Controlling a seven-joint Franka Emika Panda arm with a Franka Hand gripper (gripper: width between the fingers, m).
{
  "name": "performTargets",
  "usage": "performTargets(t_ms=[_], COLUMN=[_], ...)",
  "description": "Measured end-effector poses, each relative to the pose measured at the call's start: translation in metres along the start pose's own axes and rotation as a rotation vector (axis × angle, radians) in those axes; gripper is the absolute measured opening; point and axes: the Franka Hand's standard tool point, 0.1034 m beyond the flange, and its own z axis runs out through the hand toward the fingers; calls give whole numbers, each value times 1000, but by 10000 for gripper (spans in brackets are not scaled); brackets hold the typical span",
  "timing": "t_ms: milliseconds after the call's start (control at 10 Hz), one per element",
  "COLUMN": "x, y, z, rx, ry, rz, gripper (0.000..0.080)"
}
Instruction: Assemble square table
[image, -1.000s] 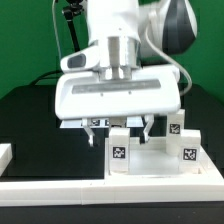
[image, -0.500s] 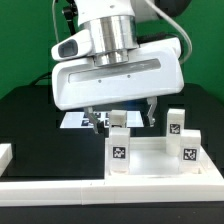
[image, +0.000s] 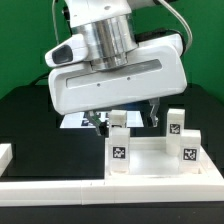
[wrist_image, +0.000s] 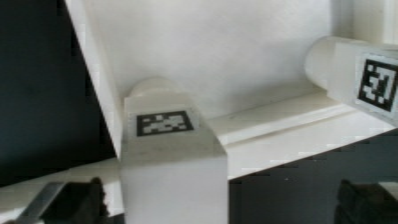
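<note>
The white square tabletop (image: 150, 163) lies inside the border rails, rim up. Several white tagged legs stand upright in its corner sockets: front left (image: 118, 157), front right (image: 187, 148), back right (image: 175, 122) and back left (image: 119, 119). My gripper (image: 124, 117) hangs tilted over the front left leg, open and empty, with one finger (image: 97, 121) on either side of the leg's top and apart from it. In the wrist view that leg (wrist_image: 169, 150) rises from the tabletop (wrist_image: 231, 60) between my dark fingertips (wrist_image: 75, 198), and a second leg (wrist_image: 365, 75) stands further off.
A long white border rail (image: 100, 188) runs along the front, with a short white piece (image: 5, 155) at the exterior view's left. The marker board (image: 74, 121) lies behind the tabletop on the black table.
My gripper has risen and tilted, with its fingers lifted from low beside the legs to about the height of the front left leg's top. The legs and tabletop have not moved.
</note>
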Motion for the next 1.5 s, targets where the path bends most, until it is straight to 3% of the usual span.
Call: performTargets(t_ms=[200,700,800,900,1000,1100,1500], x=[2,5,5,5,5,5,6], y=[10,17,16,16,16,16,17], z=[0,22,22,22,22,22,22], rx=[-40,-54,-54,-54,-54,-54,-61], ry=[-81,-62,-62,-62,-62,-60,-48], rz=[30,37,36,48,58,95,375], gripper=[649,649,521,521,375,291,292])
